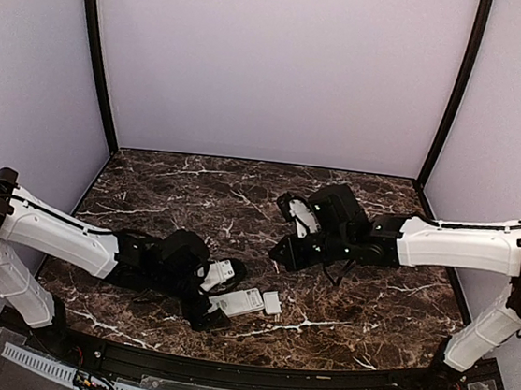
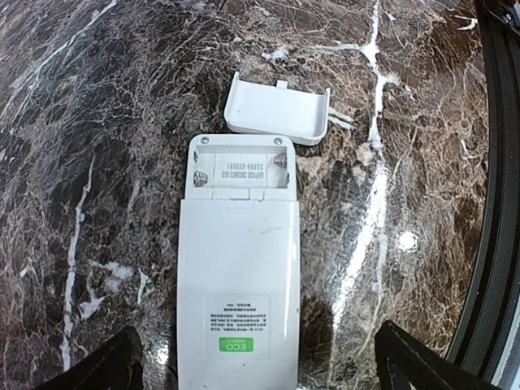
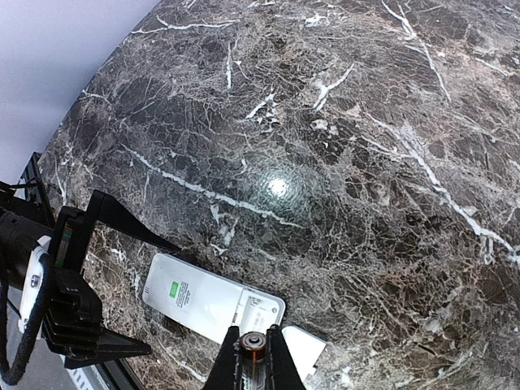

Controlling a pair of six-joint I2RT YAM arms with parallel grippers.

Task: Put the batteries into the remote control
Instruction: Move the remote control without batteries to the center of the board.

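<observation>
The white remote control (image 2: 238, 276) lies face down on the marble, and its battery compartment (image 2: 238, 173) is open with nothing in it. My left gripper (image 2: 256, 375) is open, one dark finger on each side of the remote's near end and neither touching it. Just above and beyond the remote, my right gripper (image 3: 253, 357) is shut on one battery (image 3: 253, 344), whose metal end faces the camera. In the top view the remote (image 1: 237, 302) sits between the left gripper's (image 1: 223, 296) fingers, and the right gripper (image 1: 284, 250) hovers behind it.
The loose white cover plate (image 2: 276, 110) lies just past the remote's open end, also seen as the cover plate (image 1: 272, 302) in the top view. The table's black front rim (image 2: 496, 244) runs close in front of the remote. Bare marble (image 1: 242, 193) spreads behind both arms.
</observation>
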